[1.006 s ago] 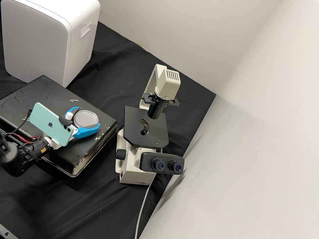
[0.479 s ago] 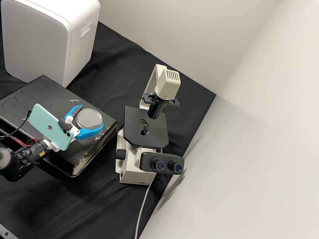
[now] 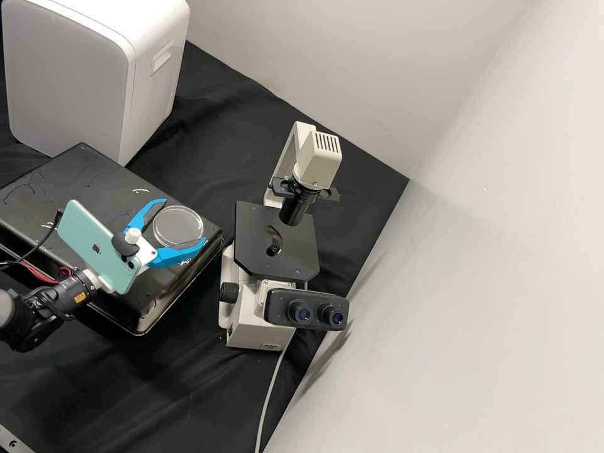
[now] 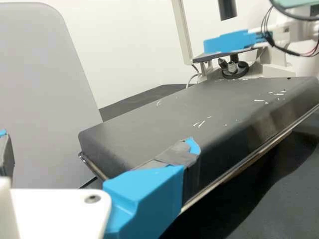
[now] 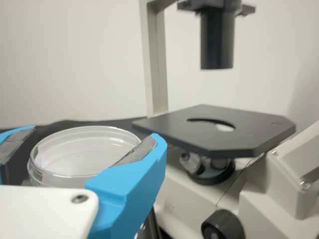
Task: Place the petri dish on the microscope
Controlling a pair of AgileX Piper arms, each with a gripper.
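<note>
The black bench [image 3: 189, 145] carried the big pieces: a white cabinet [image 3: 94, 69] at the far corner, a flat black case [image 3: 69, 182] in front of it, and the microscope [image 3: 264, 302] just beside the case. My left gripper [image 4: 97, 149] sat low at a corner of that case, its fingers spread wide with nothing between them that I could make out. My right gripper [image 3: 182, 221] hung over the case's microscope-side end, narrowed around the petri dish [image 5: 82, 152], one blue finger pressed against each side of its rim. The dish sat level in that hold, and it looked empty. So the dish was in my grip, near the microscope's black stage [image 3: 296, 258] but not yet over it, and I judged the step in hand to be the carry across. From my right wrist the stage plate looked a little higher than the dish, so the next move would call for a small rise. Then would come a sideways slide in under the dark condenser tube [image 3: 294, 207], staying clear of it, to settle the dish over the stage opening [image 3: 272, 234] before I let my fingers part.
</note>
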